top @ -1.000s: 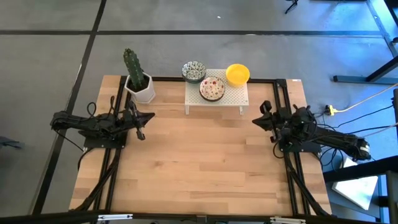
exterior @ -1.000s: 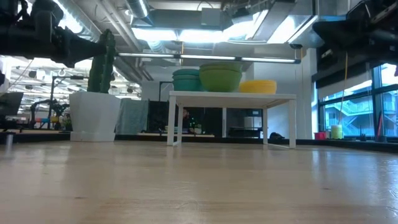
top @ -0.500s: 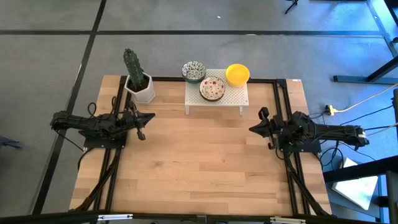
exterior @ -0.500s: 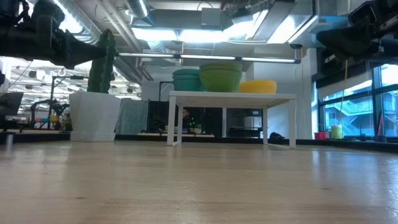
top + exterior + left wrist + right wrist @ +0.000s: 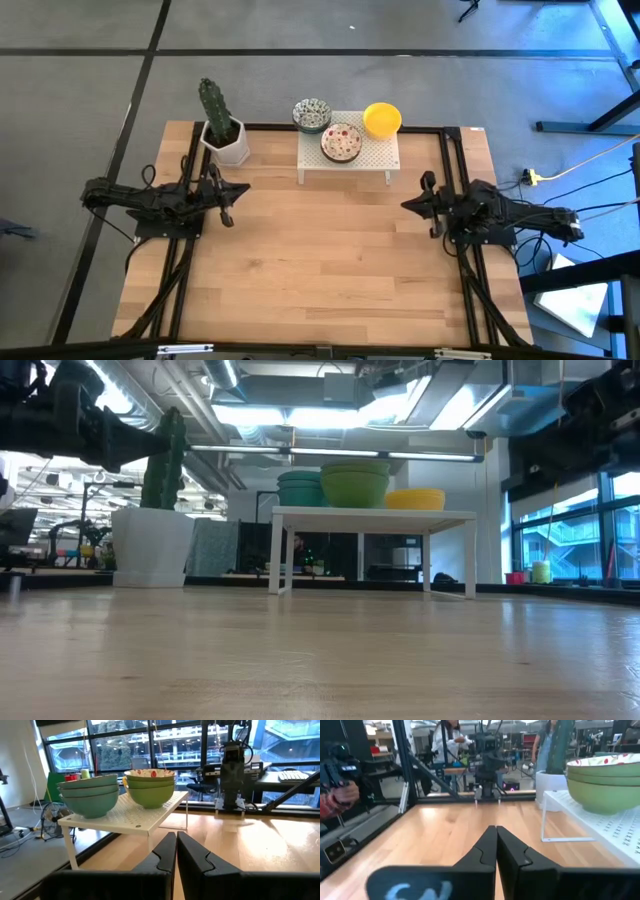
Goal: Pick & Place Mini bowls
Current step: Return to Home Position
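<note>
Three stacks of mini bowls rest on their bases on a white perforated rack (image 5: 360, 158) at the table's far edge. They are a teal-speckled stack (image 5: 312, 114) (image 5: 90, 795), a red floral stack (image 5: 341, 142) (image 5: 150, 785) (image 5: 605, 785) and a yellow stack (image 5: 382, 119) (image 5: 415, 499). My left gripper (image 5: 244, 186) (image 5: 176, 840) hovers shut at the table's left side, pointing right toward the rack. My right gripper (image 5: 405, 205) (image 5: 496, 832) hovers shut at the right side, pointing left. Both hold nothing.
A white pot with a green cactus (image 5: 222, 128) stands at the far left, beside the rack. Bare wood (image 5: 320, 260) stretches between the arms and toward the near edge. Black frame rails (image 5: 455, 160) run along both sides. People stand beyond the table, and a hand (image 5: 337, 795) shows nearby.
My right gripper has swung a little toward the table's near edge and turned, from slanting toward the far left to pointing more squarely left. Its fingers have stayed shut. The bowls have not moved.
</note>
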You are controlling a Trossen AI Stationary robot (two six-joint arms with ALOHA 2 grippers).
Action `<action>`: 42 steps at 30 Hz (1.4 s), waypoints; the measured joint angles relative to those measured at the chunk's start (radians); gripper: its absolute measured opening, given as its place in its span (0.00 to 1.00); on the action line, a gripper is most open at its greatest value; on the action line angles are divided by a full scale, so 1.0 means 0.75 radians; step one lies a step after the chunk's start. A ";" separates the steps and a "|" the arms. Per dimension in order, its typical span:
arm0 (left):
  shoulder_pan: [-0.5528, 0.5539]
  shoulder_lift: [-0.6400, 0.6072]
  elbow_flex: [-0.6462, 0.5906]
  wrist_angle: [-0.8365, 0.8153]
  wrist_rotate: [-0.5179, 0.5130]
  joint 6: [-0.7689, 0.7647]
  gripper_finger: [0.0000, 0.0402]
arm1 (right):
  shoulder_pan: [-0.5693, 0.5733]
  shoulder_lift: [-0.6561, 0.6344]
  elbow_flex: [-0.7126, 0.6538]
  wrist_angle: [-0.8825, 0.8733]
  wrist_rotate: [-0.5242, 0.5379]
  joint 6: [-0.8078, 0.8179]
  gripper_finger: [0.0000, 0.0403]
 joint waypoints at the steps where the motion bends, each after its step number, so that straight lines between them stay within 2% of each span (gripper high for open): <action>1: 0.000 0.008 0.000 0.000 0.000 0.000 0.02 | 0.000 0.007 0.000 0.001 0.000 -0.014 0.02; 11: 0.000 0.102 -0.001 0.001 0.004 -0.032 0.03 | 0.000 0.067 0.000 0.000 0.028 -0.066 0.07; 42: 0.000 0.105 -0.002 0.003 0.003 -0.020 0.03 | 0.000 0.067 0.000 -0.001 0.030 -0.062 0.07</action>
